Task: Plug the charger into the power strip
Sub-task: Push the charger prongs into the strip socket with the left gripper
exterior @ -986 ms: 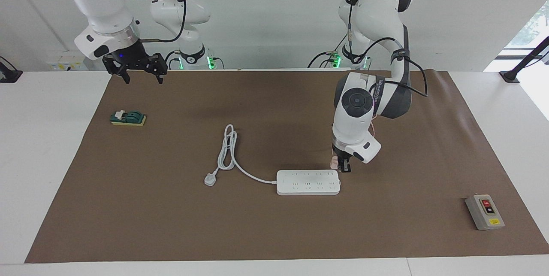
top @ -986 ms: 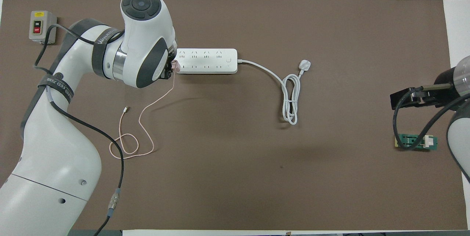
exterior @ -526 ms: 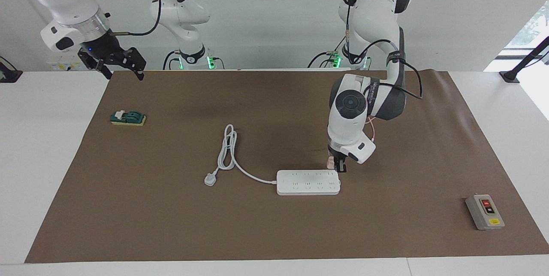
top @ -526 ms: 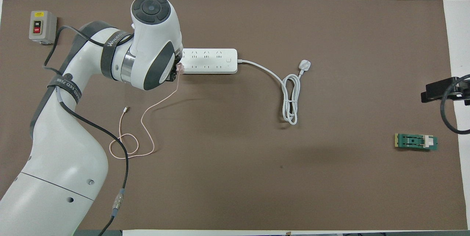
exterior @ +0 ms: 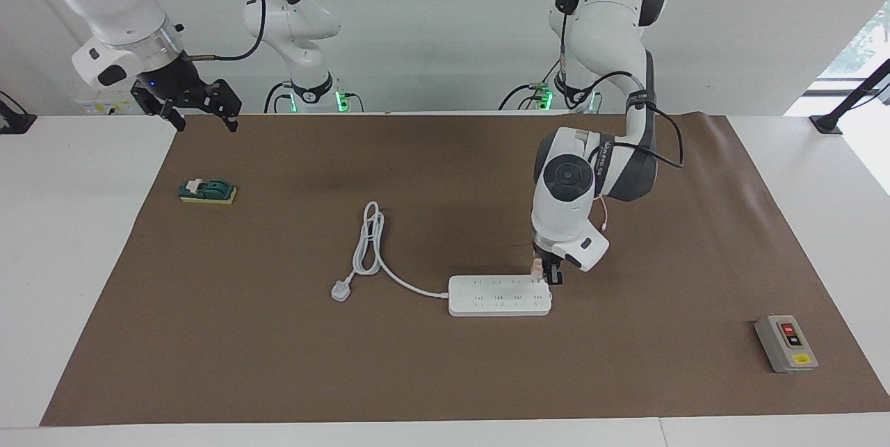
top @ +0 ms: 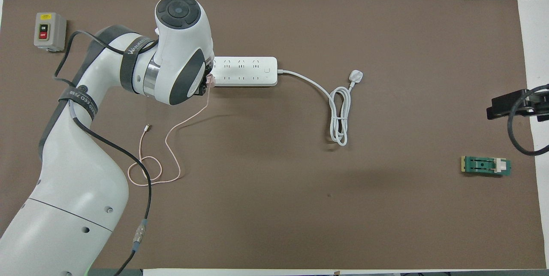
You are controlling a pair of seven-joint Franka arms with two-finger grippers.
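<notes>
My left gripper (exterior: 546,272) is clamped on the charger (exterior: 537,267), a light, rigid pink cube best pinched by its sides, over the power strip (exterior: 499,295) end socket. My right gripper (exterior: 198,108) waits, spread wide.

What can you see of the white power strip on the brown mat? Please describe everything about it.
The power strip is a flat white bar with rounded corners, plastic by its look, lying flat on the brown mat. Its top shows two rows of sockets, and the overhead view shows a small button at the cord end. A thick white cord leaves that end, loops on the mat and ends in a white plug connected to nothing. Over the strip's end toward the left arm, the left gripper holds the pink charger.
</notes>
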